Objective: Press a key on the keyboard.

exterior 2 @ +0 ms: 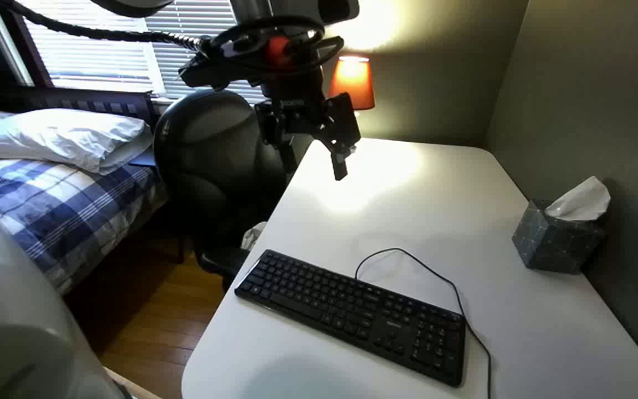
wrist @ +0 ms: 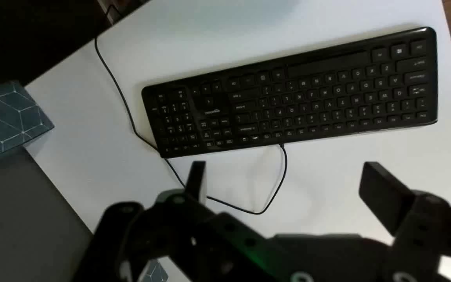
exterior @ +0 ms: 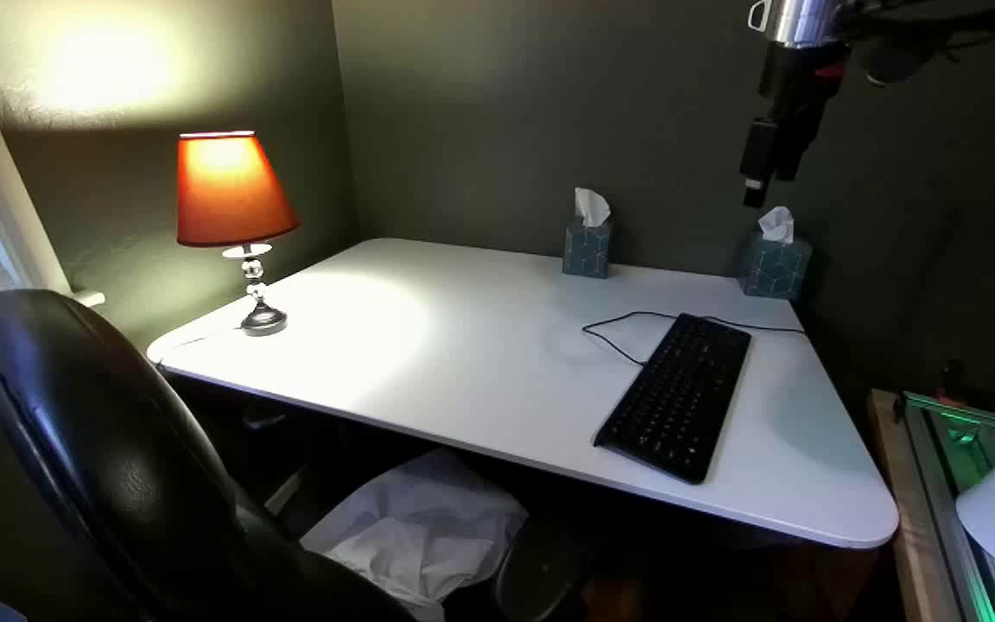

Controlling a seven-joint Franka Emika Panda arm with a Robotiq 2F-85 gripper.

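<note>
The black keyboard (exterior: 679,397) lies flat on the white table, and its thin cable trails behind it. It also shows whole in an exterior view (exterior 2: 346,318) and in the wrist view (wrist: 300,94). My gripper (exterior 2: 314,166) is high above the table, pointing down, and touches nothing. In the wrist view my gripper (wrist: 284,178) has its two fingers wide apart with nothing between them. There the fingertips appear beside the keyboard's cable edge, over the table and cable. My gripper (exterior: 767,183) also shows at the upper right in an exterior view.
The white table (exterior: 463,345) carries a lit lamp (exterior: 234,190) at its far end. Two tissue boxes (exterior: 586,250) (exterior: 776,266) stand along the wall edge. A black chair (exterior 2: 214,166) stands at the table's side. A bed (exterior 2: 64,194) is beyond it.
</note>
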